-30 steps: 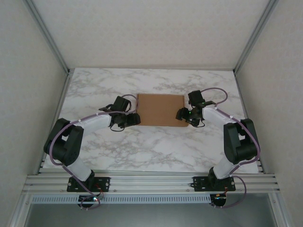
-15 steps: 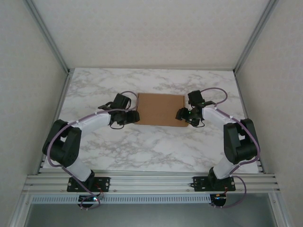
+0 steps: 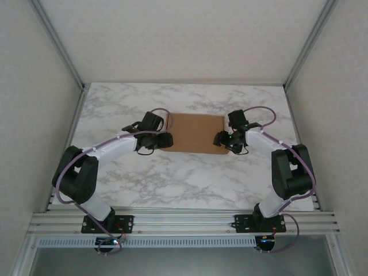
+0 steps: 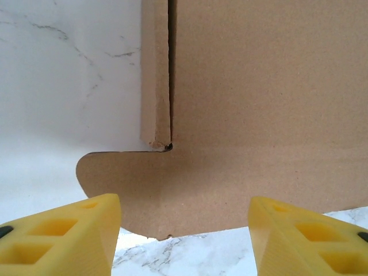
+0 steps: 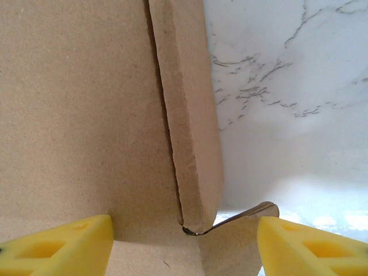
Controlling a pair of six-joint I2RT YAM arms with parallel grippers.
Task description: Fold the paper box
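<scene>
The paper box (image 3: 195, 133) lies flat and brown in the middle of the marble table. My left gripper (image 3: 167, 140) is at its near left corner, and my right gripper (image 3: 221, 140) is at its near right corner. In the left wrist view the paper box (image 4: 259, 103) shows a narrow side strip and a rounded flap (image 4: 115, 184). The left gripper (image 4: 184, 241) is open, with the flap's near edge just ahead of its yellow fingers (image 4: 69, 236). In the right wrist view the right gripper (image 5: 187, 250) is open and straddles the paper box (image 5: 80, 115) where a raised side strip (image 5: 192, 126) meets a curled flap (image 5: 247, 221).
The marble table (image 3: 172, 184) stretches bare in front of the box and to both sides. Metal posts and white walls close in the left, right and back. Both arm bases sit on the rail (image 3: 184, 221) at the near edge.
My left gripper has moved a little to the right and away from the bases, closer to the box's near left corner. The right arm and the box have stayed still.
</scene>
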